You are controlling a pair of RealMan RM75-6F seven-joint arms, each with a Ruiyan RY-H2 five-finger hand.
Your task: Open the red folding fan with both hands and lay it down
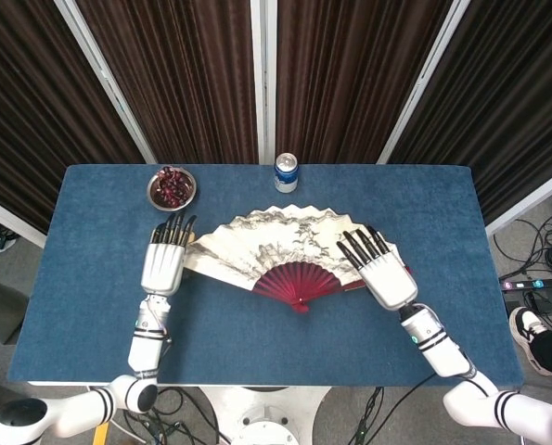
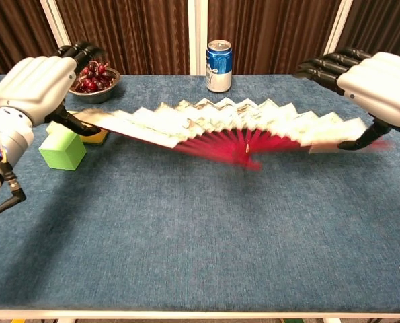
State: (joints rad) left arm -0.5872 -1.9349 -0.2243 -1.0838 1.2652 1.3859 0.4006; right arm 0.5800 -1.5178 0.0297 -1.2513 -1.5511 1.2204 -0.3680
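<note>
The red folding fan [image 1: 285, 243] is spread wide, its pale painted leaf arching over red ribs that meet at the pivot near me. It shows blurred in the chest view as the fan [image 2: 213, 121], low over the blue table [image 1: 257, 343], left end a little higher. My left hand [image 1: 163, 266] holds the fan's left end, fingers stretched above it and thumb beneath, as the left hand [image 2: 35, 87] shows from the chest. My right hand [image 1: 387, 278] holds the right end the same way, seen also as the right hand [image 2: 381, 87].
A blue can [image 1: 286, 171] stands at the table's far edge, with a metal bowl [image 1: 151, 197] of dark red fruit to its left. A green cube [image 2: 62, 149] and a yellow block [image 2: 95, 136] lie under my left hand.
</note>
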